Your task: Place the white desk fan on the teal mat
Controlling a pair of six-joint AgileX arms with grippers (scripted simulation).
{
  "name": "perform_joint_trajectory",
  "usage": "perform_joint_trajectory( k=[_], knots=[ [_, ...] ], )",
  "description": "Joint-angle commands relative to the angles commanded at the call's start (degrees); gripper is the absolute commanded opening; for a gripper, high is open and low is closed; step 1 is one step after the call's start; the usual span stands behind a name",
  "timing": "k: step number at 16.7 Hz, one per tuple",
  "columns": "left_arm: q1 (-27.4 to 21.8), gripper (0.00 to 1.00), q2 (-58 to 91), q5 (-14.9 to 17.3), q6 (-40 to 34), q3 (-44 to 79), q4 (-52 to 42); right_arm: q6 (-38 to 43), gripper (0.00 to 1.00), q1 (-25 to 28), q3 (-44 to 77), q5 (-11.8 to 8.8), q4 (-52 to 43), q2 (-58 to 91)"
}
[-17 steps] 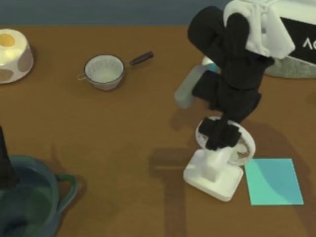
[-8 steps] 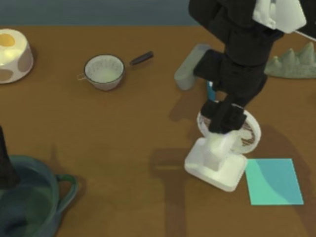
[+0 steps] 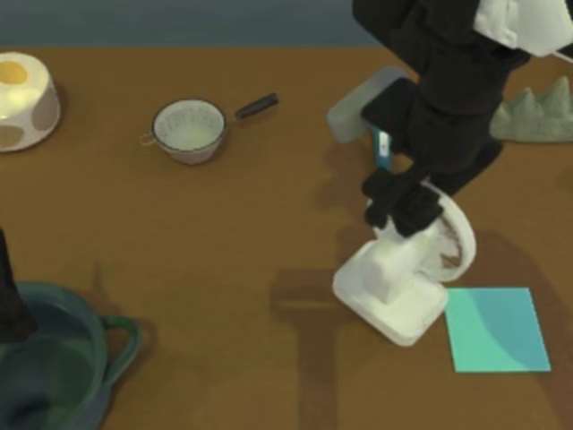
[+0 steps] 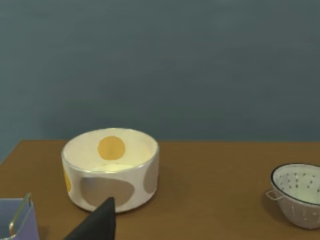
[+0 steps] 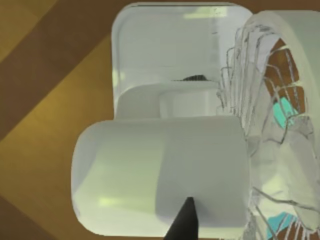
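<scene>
The white desk fan [image 3: 394, 300] stands right of the table's middle, its chunky base just left of the teal mat [image 3: 497, 330] and its grilled head [image 3: 450, 244] leaning toward the mat. My right gripper [image 3: 403, 210] comes down from above and is shut on the fan's rounded motor housing [image 5: 160, 170]. One dark fingertip [image 5: 186, 220] presses against that housing in the right wrist view, which also shows the base [image 5: 170, 45]. The mat lies flat and bare. My left arm [image 3: 7, 300] is parked at the left edge.
A teal microphone with a white head [image 3: 358, 112] lies behind the fan. A small white colander [image 3: 188, 130], a spotted bowl [image 3: 22, 98], a dark teal pot [image 3: 54, 367] and a jagged grey-green object [image 3: 537, 112] stand around the table.
My right gripper has shifted toward the table's back while holding the fan's housing. The fan's head has swung a little toward the right and its base has shifted slightly.
</scene>
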Motion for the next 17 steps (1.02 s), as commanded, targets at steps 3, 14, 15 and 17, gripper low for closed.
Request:
perform_joint_trajectory(
  k=[3,14,15,17],
  knots=[
    [0.00,1.00,0.00,0.00,0.00,0.00,0.00,13.76,0.00,-0.99,-1.42,-0.15,-0.10,-1.97],
    [0.00,1.00,0.00,0.00,0.00,0.00,0.00,84.03,0.00,-7.32,-12.76,0.14,-2.19,-9.70],
    [0.00,1.00,0.00,0.00,0.00,0.00,0.00,90.13,0.00,-7.98,-13.85,0.18,-2.25,-10.50],
    [0.00,1.00,0.00,0.00,0.00,0.00,0.00,101.25,0.00,-9.22,-15.75,0.24,-2.16,-12.14]
  ],
)
